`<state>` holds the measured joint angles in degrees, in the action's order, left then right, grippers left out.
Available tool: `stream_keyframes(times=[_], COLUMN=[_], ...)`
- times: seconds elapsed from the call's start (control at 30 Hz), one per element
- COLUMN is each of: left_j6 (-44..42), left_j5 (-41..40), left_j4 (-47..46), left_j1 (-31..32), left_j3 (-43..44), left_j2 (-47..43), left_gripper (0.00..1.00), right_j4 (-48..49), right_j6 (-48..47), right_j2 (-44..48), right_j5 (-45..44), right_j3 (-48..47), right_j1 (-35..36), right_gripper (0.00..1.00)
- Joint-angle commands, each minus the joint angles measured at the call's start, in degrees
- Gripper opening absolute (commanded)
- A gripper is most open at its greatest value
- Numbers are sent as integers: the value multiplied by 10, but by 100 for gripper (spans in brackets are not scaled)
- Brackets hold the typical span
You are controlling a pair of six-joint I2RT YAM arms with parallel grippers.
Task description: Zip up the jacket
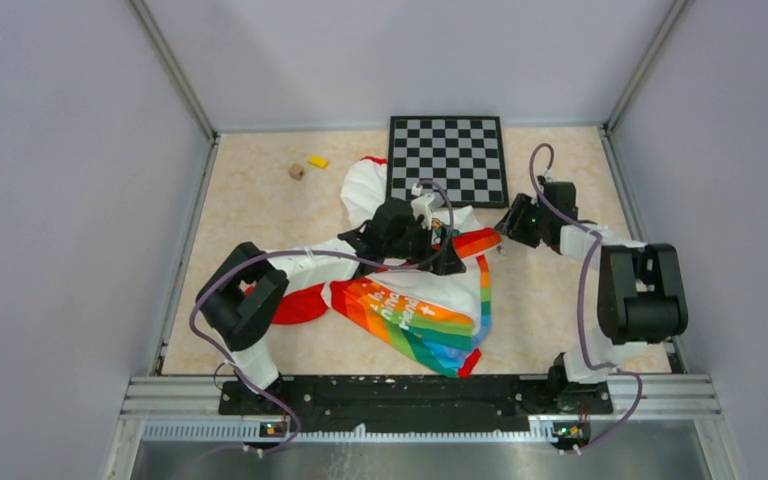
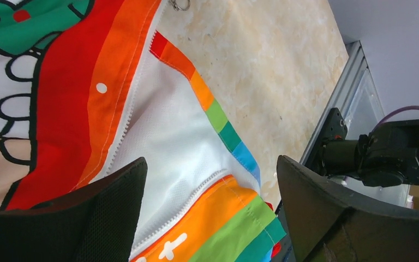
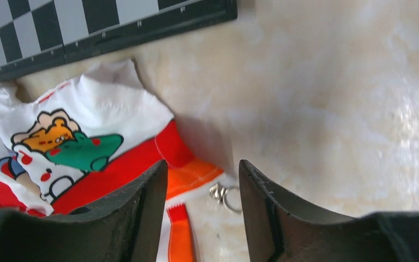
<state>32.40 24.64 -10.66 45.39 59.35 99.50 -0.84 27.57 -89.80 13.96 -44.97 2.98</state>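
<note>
The jacket (image 1: 415,305) lies crumpled at mid-table, its rainbow panel toward the near edge and its white printed top under the left arm. Its front lies apart, with white lining (image 2: 180,131) showing between two rows of zipper teeth. My left gripper (image 2: 211,164) hovers open over that lining with nothing between its fingers; from above the left gripper (image 1: 445,250) sits over the jacket's right part. My right gripper (image 3: 202,170) is closing just above the table at the jacket's right corner. The metal zipper pull ring (image 3: 226,195) lies between its fingers, not pinched.
A black-and-grey checkerboard (image 1: 447,160) lies at the back, touching the jacket's top. A yellow block (image 1: 317,161) and a tan cube (image 1: 296,171) sit at the back left. Grey walls enclose the table on three sides, and a metal rail (image 1: 420,395) runs along the near edge.
</note>
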Motion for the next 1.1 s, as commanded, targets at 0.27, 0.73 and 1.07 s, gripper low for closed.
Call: stream_keyframes(times=[0.27, 0.73, 1.07], left_j6=[16, 22, 24], left_j5=[42, 44, 47], left_j4=[-19, -5, 16], left_j1=[1, 1, 4], left_j3=[-60, -47, -48], left_j2=[-38, -53, -69], left_gripper=[89, 89, 89], right_j4=[56, -6, 86], right_j6=[-44, 81, 154], right_j2=[-92, 93, 158], right_j5=[134, 132, 186], right_j3=[-35, 79, 198], right_j1=[-13, -14, -61], right_gripper=[30, 0, 0])
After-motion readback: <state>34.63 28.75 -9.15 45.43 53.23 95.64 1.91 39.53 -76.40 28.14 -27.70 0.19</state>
